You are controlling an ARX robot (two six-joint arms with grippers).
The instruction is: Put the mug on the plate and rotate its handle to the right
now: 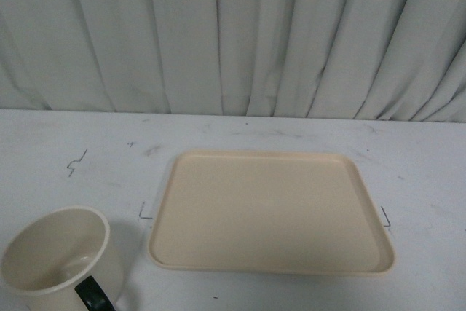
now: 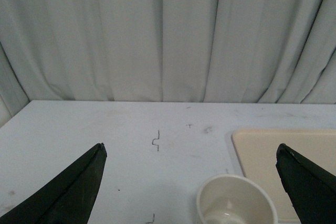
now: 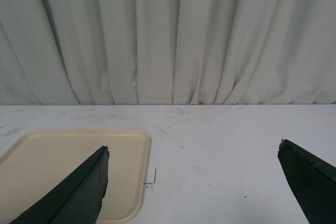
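The cream-white mug [image 1: 62, 256] stands upright on the white table at the front left, left of the plate. Its dark handle [image 1: 93, 295] points toward the front edge. The smiley face is hidden. The beige rectangular plate [image 1: 269, 213] lies flat at the centre right with nothing on it. In the left wrist view the mug [image 2: 236, 203] sits below and between the wide-open jaws of my left gripper [image 2: 191, 148], beside the plate [image 2: 273, 153]. My right gripper [image 3: 191, 148] is open and empty, above the table to the right of the plate [image 3: 63, 166]. Neither arm shows in the front view.
A pleated white curtain [image 1: 233, 34] hangs behind the table's far edge. Small black pen marks [image 1: 75, 163] are on the tabletop left of the plate, and corner marks [image 1: 386, 218] are at the plate's sides.
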